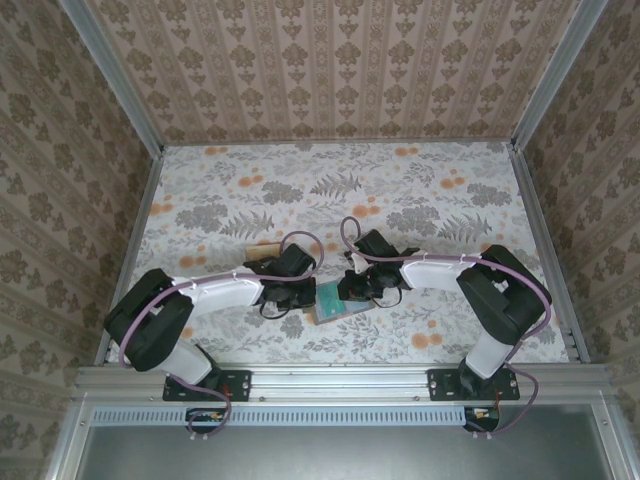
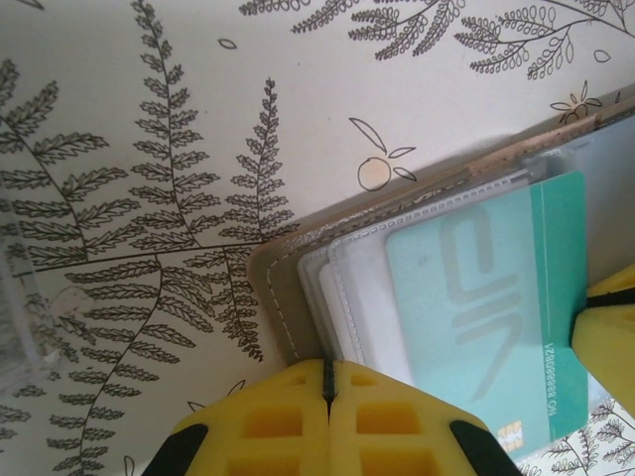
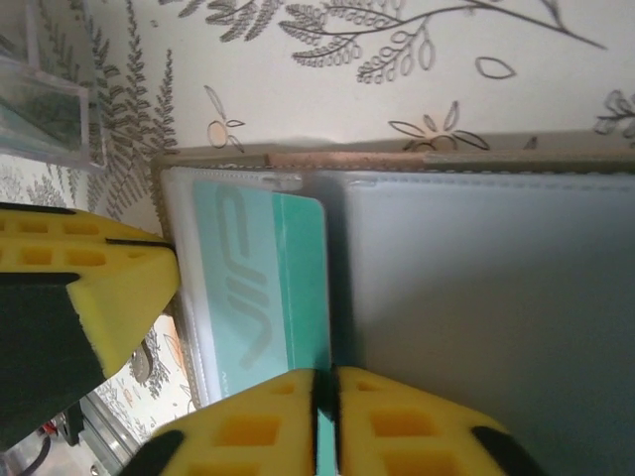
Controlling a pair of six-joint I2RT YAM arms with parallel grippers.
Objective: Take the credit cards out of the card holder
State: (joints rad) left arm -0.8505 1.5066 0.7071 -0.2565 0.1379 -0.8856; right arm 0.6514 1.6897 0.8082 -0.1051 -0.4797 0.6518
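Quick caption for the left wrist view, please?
Left gripper, jaws shut, at the open card holder's edge; a teal credit card sits partly in its clear sleeve.

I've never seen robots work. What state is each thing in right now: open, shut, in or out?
card holder: open, lying flat on the table.
teal card: lying in the open holder among its clear sleeves, not yet taken out.
left gripper: fingers shut, at the holder's edge.
right gripper: fingers slightly open at the teal card's edge.
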